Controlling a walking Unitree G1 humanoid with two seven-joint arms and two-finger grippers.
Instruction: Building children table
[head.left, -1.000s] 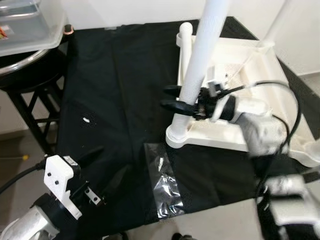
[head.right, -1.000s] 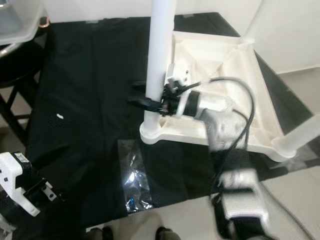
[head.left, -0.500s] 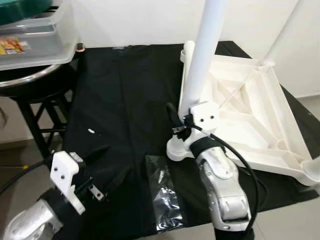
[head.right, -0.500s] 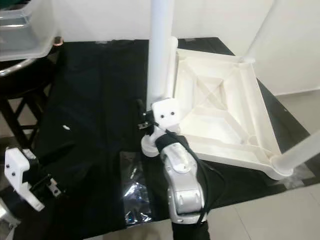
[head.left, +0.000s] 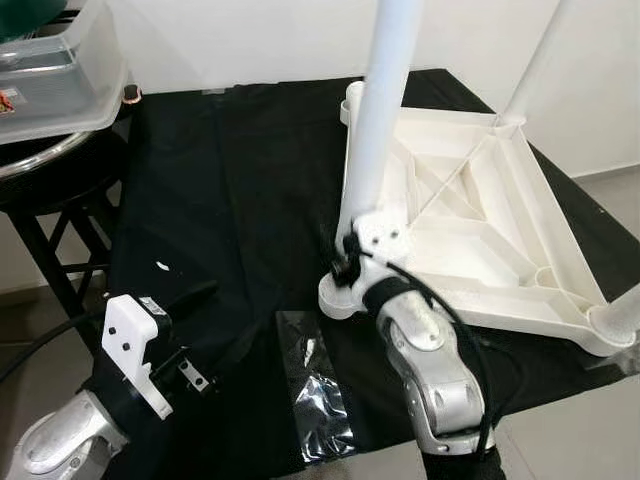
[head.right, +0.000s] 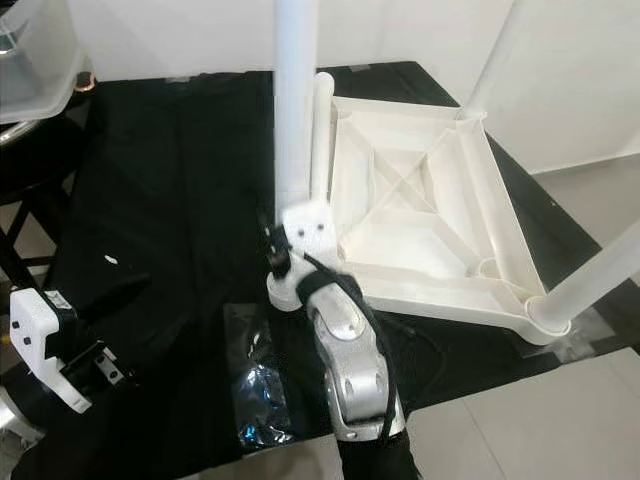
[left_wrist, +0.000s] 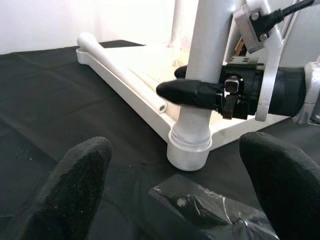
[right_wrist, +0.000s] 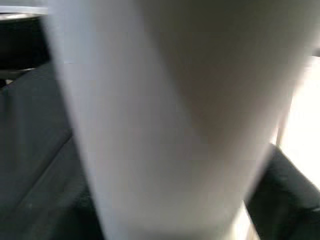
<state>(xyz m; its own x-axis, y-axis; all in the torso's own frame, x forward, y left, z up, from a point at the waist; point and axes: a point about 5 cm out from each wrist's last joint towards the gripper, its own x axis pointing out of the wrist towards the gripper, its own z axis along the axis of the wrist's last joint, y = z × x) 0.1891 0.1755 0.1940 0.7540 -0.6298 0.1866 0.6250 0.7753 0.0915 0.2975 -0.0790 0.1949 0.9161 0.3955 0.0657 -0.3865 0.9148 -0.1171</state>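
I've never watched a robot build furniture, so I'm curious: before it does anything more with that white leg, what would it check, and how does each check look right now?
1. Right gripper around the leg: ok, its fingers close on it low down, just above the socket.
2. Leg upright in the corner socket: ok, it stands straight; whether it is fully seated, cannot tell.
3. Tabletop flat, underside up, on the black cloth: ok.
4. Left gripper clear of the work: ok, open and off to the side.
5. Plastic bag near the socket: not ok, close to the corner.
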